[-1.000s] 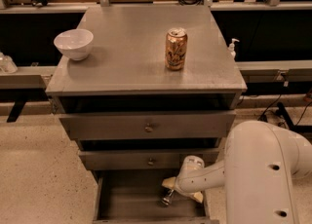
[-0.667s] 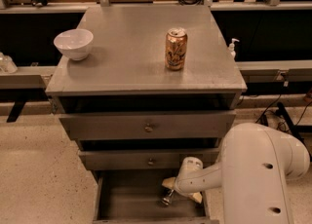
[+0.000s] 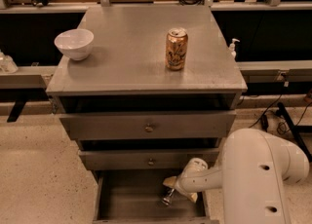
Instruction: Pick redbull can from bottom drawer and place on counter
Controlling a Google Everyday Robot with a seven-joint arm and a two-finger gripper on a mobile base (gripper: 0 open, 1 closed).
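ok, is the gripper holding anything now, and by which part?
No, nothing. The gripper is down in the open bottom drawer, at the redbull can, but its jaws are open.

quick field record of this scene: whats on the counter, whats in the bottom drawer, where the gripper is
counter: holds a white bowl at the left and an upright gold can right of centre
bottom drawer: pulled open
redbull can: inside the bottom drawer, toward its right side
gripper: lowered into the bottom drawer, right at the redbull can
task status: redbull can not yet on the counter
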